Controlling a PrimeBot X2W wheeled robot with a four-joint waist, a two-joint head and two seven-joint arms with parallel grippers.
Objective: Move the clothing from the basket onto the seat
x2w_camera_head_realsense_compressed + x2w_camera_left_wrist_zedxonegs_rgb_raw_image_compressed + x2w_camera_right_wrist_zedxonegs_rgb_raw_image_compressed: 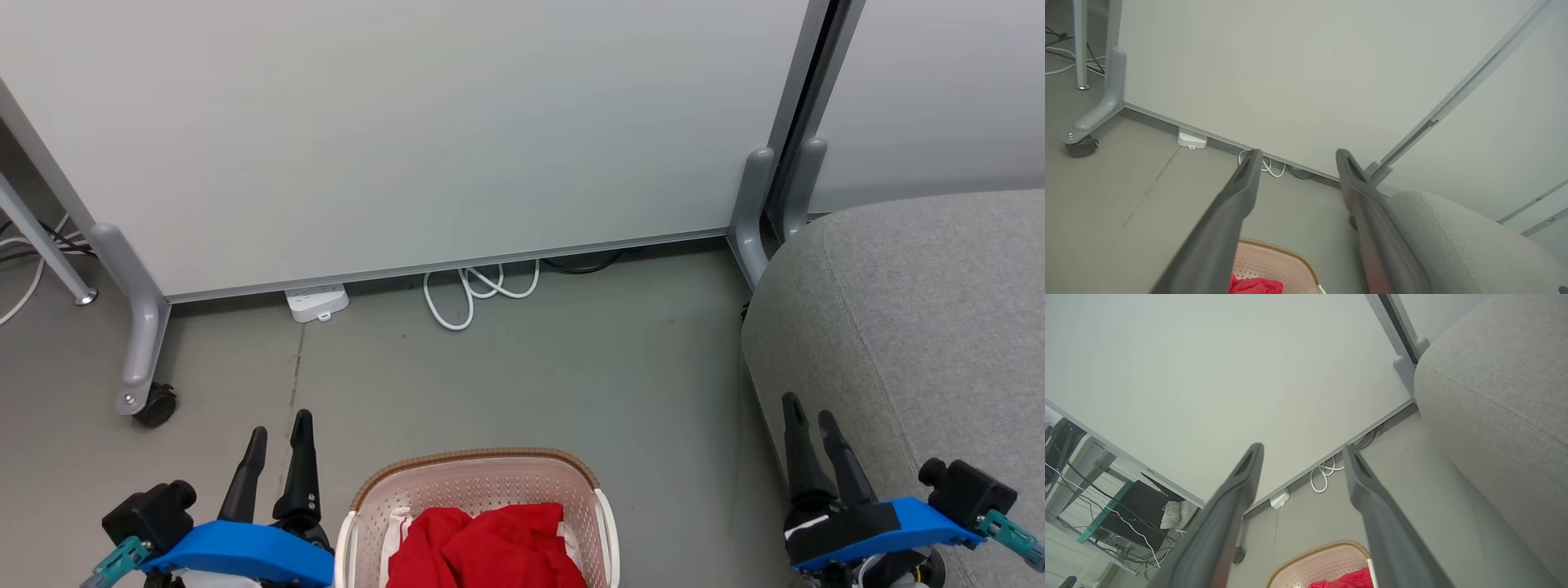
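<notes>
Left gripper [282, 423] and right gripper [807, 408] hang low either side of the cream perforated plastic basket [482, 454], fingers parted, holding nothing, pointing forward. Bright-red fabric clothing [490, 543] lies bunched inside it. Large grey woven seat [914, 327] sits beside the right gripper.

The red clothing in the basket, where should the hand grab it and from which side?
Pinch a raised fold near the middle of the clothing, coming straight down from above. It lies bunched low in the basket, whose walls block any sideways approach, and the crumpled ridges offer something to pinch. The open left hand looks nearer.
</notes>
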